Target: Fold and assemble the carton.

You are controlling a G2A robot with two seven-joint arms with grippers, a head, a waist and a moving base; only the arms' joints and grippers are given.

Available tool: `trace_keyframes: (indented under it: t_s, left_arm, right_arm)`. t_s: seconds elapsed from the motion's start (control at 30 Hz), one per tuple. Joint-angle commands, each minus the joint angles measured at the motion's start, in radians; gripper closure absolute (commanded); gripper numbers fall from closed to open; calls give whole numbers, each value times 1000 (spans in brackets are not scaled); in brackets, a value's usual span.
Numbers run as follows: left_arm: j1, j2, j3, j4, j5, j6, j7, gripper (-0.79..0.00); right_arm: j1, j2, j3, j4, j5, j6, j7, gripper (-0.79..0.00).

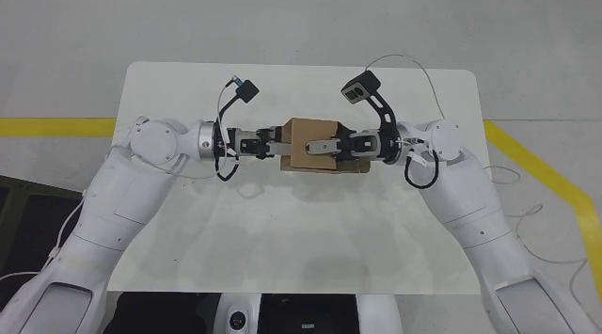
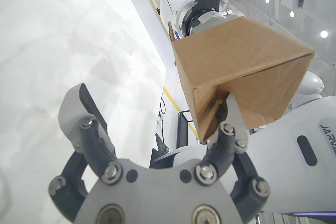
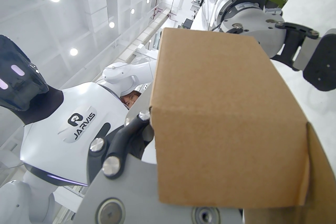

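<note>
A brown cardboard carton (image 1: 315,146) hangs above the middle of the white table (image 1: 301,240), between my two grippers. My right gripper (image 1: 331,146) is shut on it, with one grey finger lying across the carton's top face; in the right wrist view the carton (image 3: 223,117) covers most of the gripper, and one finger (image 3: 136,128) shows beside its wall. My left gripper (image 2: 157,96) is open wide at the carton's other end. One of its fingers (image 2: 233,109) is tucked into the open corner of the carton (image 2: 236,64); the other stands apart over the table.
The table (image 2: 65,25) lies bare around and below the carton. A thin cable (image 1: 414,66) loops over its far right corner. Yellow floor tape (image 1: 56,127) runs past both sides of the table.
</note>
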Motion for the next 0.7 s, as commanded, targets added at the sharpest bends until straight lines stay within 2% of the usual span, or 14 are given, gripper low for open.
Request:
trace_keyframes:
  t_s: [0.0,0.57,0.67]
  left_arm:
    - [-3,-2,3,2,-6,-1,-3,-785]
    - [-7,-4,-8,14,-22,-5,-7,-785]
    - [-7,-5,-8,14,-22,-4,-9,-785]
  right_arm:
    - [-1,0,1,-1,10,-1,9,0]
    - [-2,0,5,8,1,3,16,0]
    - [-21,1,5,-29,-19,19,-17,0]
